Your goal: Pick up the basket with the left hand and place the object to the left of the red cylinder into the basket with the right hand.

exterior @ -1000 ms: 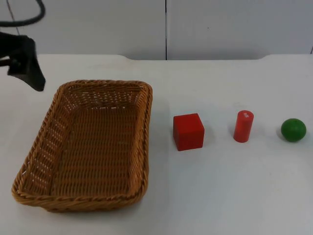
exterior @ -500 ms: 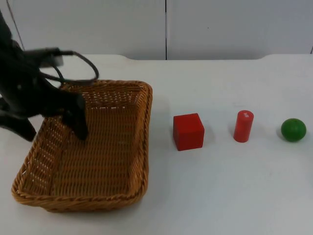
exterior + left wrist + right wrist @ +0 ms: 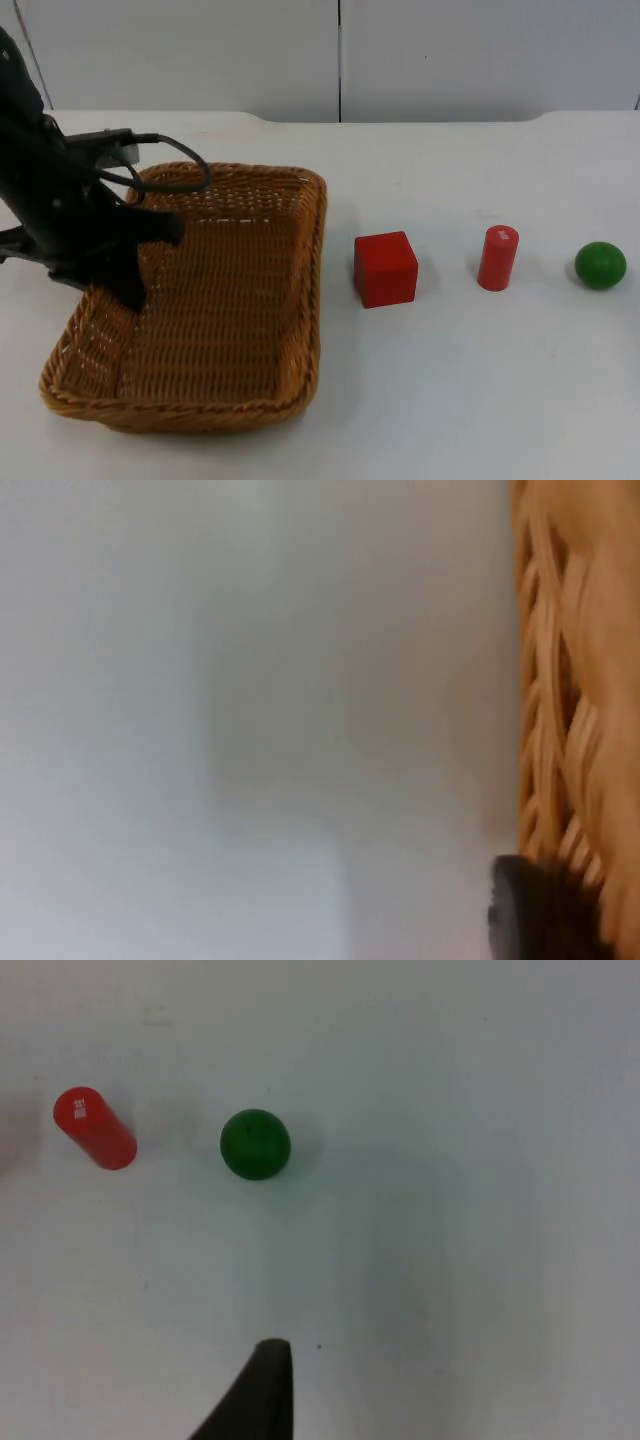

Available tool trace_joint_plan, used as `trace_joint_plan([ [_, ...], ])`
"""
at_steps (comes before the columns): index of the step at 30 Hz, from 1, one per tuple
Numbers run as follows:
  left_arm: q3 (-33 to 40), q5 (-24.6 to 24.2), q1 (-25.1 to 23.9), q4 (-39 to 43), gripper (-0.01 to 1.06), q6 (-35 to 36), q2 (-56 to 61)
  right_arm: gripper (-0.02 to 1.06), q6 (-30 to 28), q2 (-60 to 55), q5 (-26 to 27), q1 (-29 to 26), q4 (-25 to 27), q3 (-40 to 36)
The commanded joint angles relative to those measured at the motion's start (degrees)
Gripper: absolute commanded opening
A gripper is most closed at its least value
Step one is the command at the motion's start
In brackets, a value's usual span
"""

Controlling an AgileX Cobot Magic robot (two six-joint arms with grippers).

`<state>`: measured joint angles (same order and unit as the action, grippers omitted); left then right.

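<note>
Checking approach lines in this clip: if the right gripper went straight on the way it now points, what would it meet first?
Likely just the bare white table. In its wrist view the right gripper points at open tabletop; the green ball lies farther on, though depth is unclear.

green ball [image 3: 600, 265] | on white table [image 3: 450, 400] | grey partition wall [image 3: 450, 55] behind

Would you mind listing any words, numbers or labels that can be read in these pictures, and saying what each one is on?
Nothing can be read.
The red cylinder has a small white mark on its top end, too small to make out.
The red cube, green ball and basket carry no text.
</note>
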<state>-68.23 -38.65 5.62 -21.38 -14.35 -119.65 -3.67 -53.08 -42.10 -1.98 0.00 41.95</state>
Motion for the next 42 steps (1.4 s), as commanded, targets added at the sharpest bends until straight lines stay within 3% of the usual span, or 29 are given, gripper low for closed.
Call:
trace_joint_plan([
  [1, -0.2, 0.0, 0.3, 0.3, 0.00, -0.3, 0.8, 1.05, -0.3, 0.0, 0.8, -0.1, 0.0, 0.3],
  [5, -0.2, -1.4, 0.3, 0.2, 0.00, 0.1, 3.1, 1.05, -0.3, 0.0, 1.1, -0.1, 0.0, 0.3],
  [10, 0.0, -6.6, -0.5, -0.7, 0.00, 0.2, 9.3, 1.05, -0.4, 0.0, 1.4, -0.1, 0.0, 0.3],
  [18, 12.1, -9.1, -5.8, -3.6, 0.00, -1.2, 24.5, 1.05, -0.1, 0.0, 0.4, -0.1, -1.0, 0.3],
  [21, 19.7, -12.2, -8.4, -3.8, 0.00, -3.0, 31.5, 1.05, 0.2, 0.0, 0.1, -0.1, -1.0, 0.3],
  [25, 23.2, -12.9, -9.1, -4.3, 0.00, -4.1, 35.2, 1.05, 0.2, 0.0, -0.8, -0.1, -0.9, 0.3],
  [42, 23.7, -13.4, -9.1, -11.4, 0.00, -9.4, 36.5, 1.05, -1.9, 0.0, -1.4, -0.1, 2.4, 0.3],
])
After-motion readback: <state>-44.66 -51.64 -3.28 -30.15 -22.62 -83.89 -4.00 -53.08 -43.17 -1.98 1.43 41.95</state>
